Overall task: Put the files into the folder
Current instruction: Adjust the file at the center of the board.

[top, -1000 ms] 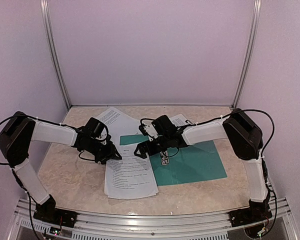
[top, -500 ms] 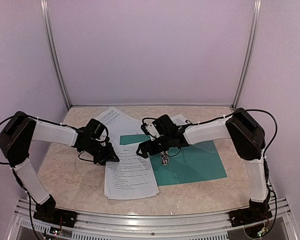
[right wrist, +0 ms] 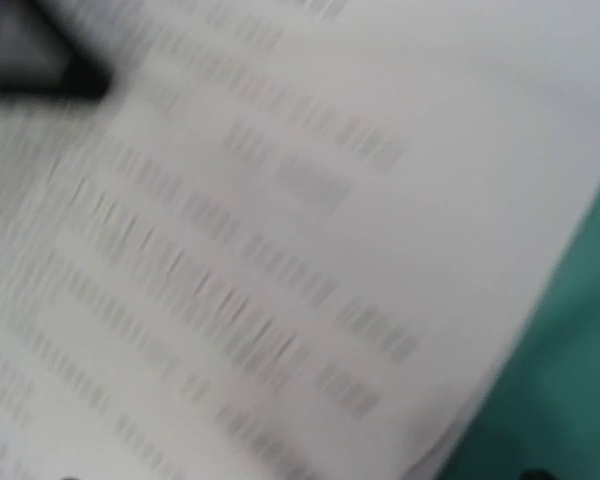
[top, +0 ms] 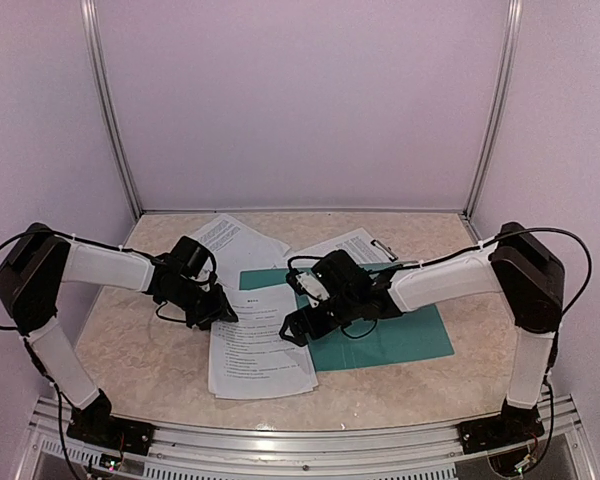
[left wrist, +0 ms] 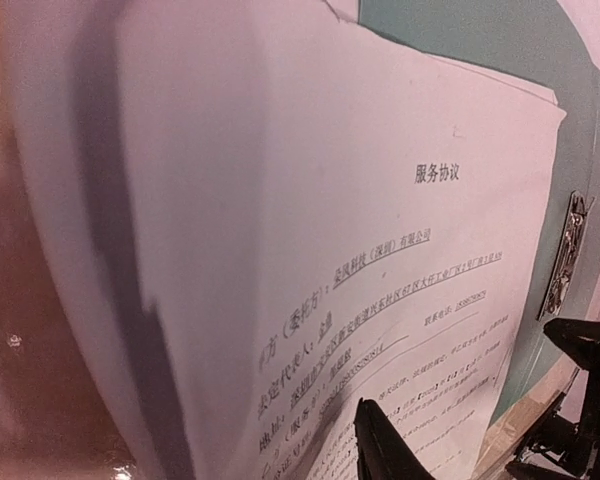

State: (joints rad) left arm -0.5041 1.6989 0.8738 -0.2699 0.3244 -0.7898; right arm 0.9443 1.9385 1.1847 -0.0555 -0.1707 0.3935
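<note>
The folder [top: 400,335] lies open on the tabletop [top: 150,350], files [top: 260,355] overlapping only its left edge — right fingers [top: 290,332] spread wide over them; left fingers [left wrist: 385,445] — cannot tell whether apart.

**Robot test booth in a laboratory**

Small robotics laboratory booth. Closed on three sides by plain pale walls [top: 300,100], joined at the back corners with aluminium posts [top: 110,110]. Floored with a marble-pattern bench [top: 150,365], edged at the near side by a ribbed metal rail [top: 310,438]. Equipped with a left arm [top: 100,268] and a right arm [top: 450,278], black and white, bolted side by side at this rail.
</note>
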